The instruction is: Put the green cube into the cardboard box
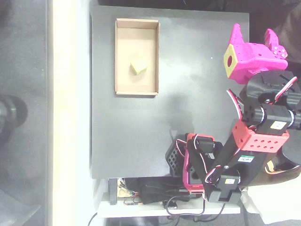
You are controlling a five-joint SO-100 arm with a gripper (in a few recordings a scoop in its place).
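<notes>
From the overhead view I see the small lime, yellow-green cube [138, 66] lying on the floor of the shallow tan cardboard box [118, 56], a little right of the box's middle and turned at an angle to the walls. It touches none of the 4 low walls. The box sits in the upper left part of the dark grey table [197, 108], its long side running up and down the frame.

My magenta gripper [254, 36] is at the upper right of the frame, well apart from the box, near the table's right edge. Its 2 fingers [236, 34] point toward the top of the frame with a clear gap between them, so I read them as spread apart and holding nothing. A yellow-green square patch with a dark hole shows on the gripper's left face.

Below it, the arm's black and red links [261, 132] fold down toward the lower left, and the red-framed base [197, 165] with bundled wires sits at the table's bottom edge.
</notes>
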